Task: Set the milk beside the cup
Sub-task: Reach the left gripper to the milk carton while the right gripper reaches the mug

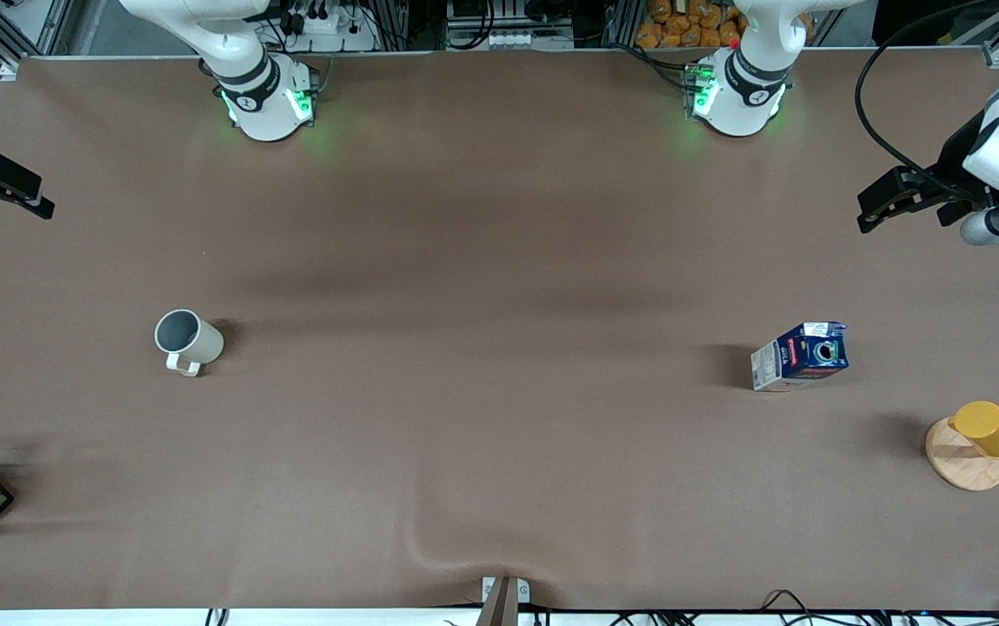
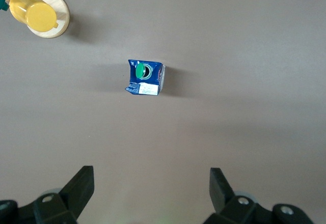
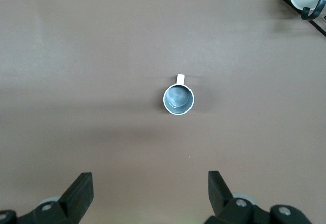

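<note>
Front view: milk (image 1: 800,356) upright, toward left arm's table edge; cup (image 1: 188,341) toward right arm's edge
Left gripper (image 2: 152,191): fingers wide, over table (image 1: 499,261)
Right gripper (image 3: 151,192): fingers wide

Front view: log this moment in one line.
blue-white milk carton: untouched, left arm's end | beige ceramic mug: right arm's end, apart | left gripper: open, high | right gripper: open, high
</note>
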Action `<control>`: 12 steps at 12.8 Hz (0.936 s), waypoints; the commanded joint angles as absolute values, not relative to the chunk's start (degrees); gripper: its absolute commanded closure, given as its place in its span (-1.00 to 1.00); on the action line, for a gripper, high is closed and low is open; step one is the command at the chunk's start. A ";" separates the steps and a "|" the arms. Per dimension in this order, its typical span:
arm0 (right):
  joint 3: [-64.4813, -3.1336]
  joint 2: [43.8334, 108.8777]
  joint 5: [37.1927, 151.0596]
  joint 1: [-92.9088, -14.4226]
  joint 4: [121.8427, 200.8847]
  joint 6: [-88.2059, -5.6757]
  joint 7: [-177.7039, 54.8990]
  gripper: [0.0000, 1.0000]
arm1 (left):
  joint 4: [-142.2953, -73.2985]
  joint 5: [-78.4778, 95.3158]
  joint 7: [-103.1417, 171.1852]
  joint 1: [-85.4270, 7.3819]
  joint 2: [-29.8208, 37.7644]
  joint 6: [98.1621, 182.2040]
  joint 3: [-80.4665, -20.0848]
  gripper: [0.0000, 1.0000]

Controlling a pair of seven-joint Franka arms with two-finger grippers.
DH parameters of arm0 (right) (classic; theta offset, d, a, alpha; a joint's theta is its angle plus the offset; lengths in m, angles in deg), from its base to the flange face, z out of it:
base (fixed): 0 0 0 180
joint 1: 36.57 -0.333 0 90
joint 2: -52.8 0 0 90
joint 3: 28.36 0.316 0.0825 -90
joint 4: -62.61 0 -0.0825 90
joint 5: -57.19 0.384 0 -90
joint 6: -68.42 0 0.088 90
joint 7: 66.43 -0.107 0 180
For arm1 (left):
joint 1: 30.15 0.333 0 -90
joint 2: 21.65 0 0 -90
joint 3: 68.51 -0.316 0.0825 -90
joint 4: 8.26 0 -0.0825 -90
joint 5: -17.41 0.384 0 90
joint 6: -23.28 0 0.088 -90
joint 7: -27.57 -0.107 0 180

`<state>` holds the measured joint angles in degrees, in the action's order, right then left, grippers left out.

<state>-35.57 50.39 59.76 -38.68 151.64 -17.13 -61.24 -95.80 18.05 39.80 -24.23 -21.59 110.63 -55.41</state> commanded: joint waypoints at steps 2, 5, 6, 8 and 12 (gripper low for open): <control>-35.48 50.69 60.09 -38.33 150.76 -16.31 -61.86 -1.00 | -96.33 14.69 38.64 -25.14 -22.62 109.59 -59.64 -1.00; -35.48 50.78 58.96 -38.59 150.76 -16.49 -61.51 -1.00 | -93.87 15.48 38.73 -24.79 -19.64 109.59 -59.37 -1.00; -35.48 51.13 57.12 -39.11 151.02 -16.92 -61.25 -1.00 | -94.30 15.39 38.65 -24.79 -18.85 109.68 -59.55 -1.00; -35.30 52.18 56.49 -39.73 151.63 -17.19 -61.16 -1.00 | -94.74 17.04 38.91 -24.44 -15.25 110.64 -59.64 -1.00; -35.21 52.37 56.49 -42.45 162.42 -26.65 -61.16 -1.00 | -99.30 19.60 39.17 -24.00 -10.85 119.76 -59.64 -1.00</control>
